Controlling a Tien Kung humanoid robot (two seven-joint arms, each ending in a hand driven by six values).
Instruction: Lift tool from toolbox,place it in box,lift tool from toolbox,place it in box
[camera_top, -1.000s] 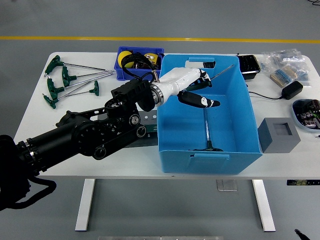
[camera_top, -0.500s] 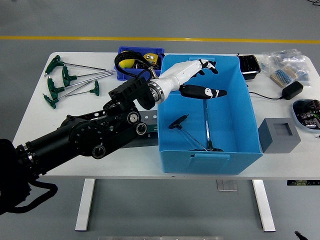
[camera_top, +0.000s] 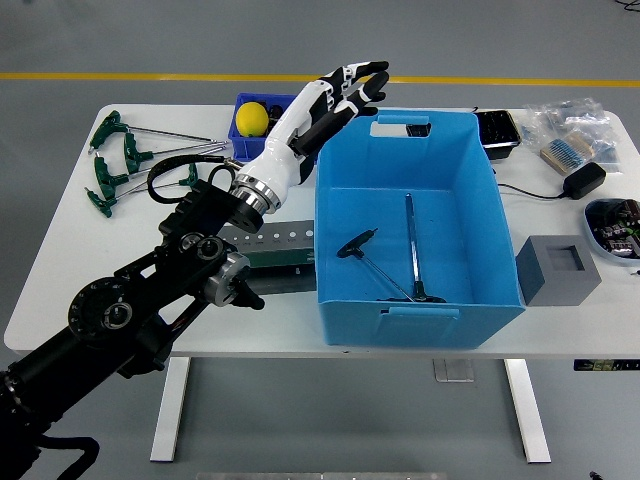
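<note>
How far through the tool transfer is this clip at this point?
Two T-handle tools already lie inside the blue box, so both placements look done. The left robot hand is open and empty, raised over the box's far-left corner. Several green-handled tools lie on the table's left.

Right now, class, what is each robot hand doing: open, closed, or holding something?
Left hand: open, fingers spread, holding nothing, raised over the blue box's far left corner.
Right hand: not in view.
</note>
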